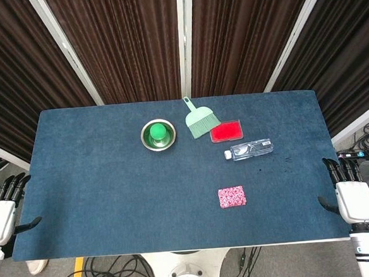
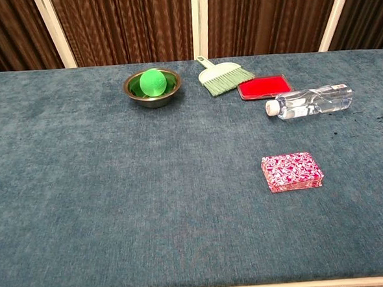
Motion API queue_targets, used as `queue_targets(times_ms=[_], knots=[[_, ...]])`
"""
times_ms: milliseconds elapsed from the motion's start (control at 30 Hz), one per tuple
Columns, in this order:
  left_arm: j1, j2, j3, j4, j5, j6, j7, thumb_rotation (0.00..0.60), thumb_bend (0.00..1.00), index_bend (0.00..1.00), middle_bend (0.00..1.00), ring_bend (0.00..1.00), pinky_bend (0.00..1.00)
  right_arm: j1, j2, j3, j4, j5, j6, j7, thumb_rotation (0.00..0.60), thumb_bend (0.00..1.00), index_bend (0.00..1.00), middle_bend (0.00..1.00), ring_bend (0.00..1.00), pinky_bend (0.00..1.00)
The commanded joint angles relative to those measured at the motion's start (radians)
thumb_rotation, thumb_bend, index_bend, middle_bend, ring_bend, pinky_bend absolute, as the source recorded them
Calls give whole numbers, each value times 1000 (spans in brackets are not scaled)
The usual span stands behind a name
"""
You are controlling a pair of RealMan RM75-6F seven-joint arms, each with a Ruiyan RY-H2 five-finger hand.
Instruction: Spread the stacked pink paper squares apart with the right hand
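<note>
The pink squares [image 2: 291,171] sit in one neat stack on the blue table [image 1: 99,182], toward the right side and a bit near the front edge. The right hand [image 1: 349,190] waits off the right edge of the table, fingers apart and holding nothing. The left hand [image 1: 2,205] waits off the left edge, also with fingers apart and holding nothing. No spreading has begun, so the stack is whole. What could go wrong? If the hand pushes from the side and not from on top, I think the whole stack may slide as one lump and not fan out. A hard push toward the front could send papers off the table. The bottle [image 2: 309,102] lies on its side behind the stack and looks like it could roll if bumped, so the arm should stay away from it. There is lots of bare table to the left of the stack, and some on its right too.
</note>
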Motion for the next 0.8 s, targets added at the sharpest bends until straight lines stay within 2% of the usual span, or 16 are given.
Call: queue_targets(times_ms=[33,433,667,800], knots=[[1,0,0,0,0,1,0,600,0,88,69,43,179,1,0,0,-1,0,-1,-1,600,106,42,110,0,0],[-5,5,2,-11,11,0,4,600,0,88,69,43,179,32,6,3,-43,-9,-36,-46,600,106,42,138,0,0],[2,15,14,-15,18,2,1,600,0,88,69,43,178,95,0,-11,-123,-6,-148,-141,600,104,55,176,0,0],[11,15,14,-8,17,15,-6,600,0,88,69,43,178,145,-21,-20,-161,-10,-219,-239,600,104,66,178,0,0]])
